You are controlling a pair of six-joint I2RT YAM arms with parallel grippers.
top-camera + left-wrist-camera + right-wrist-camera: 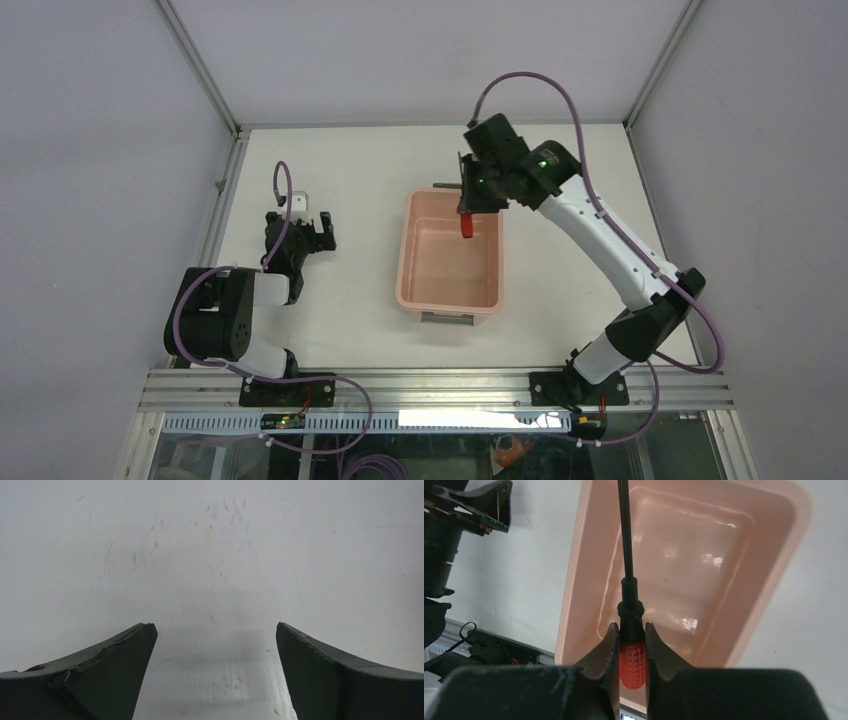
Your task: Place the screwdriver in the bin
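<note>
My right gripper [466,212] is shut on the red handle of the screwdriver [466,226] and holds it above the far end of the pale pink bin [412,262]. In the right wrist view the fingers [606,650] clamp the ribbed red handle [632,661], and the dark shaft [626,535] points away over the bin's hollow [684,570]. My left gripper [308,232] is open and empty, low over bare table to the left of the bin; its wrist view shows only its two fingers [112,670] and scratched white surface.
The table is walled by a metal frame, with a post at the back left [200,62] and back right [660,60]. The bin has a dark handle at its near end [447,317].
</note>
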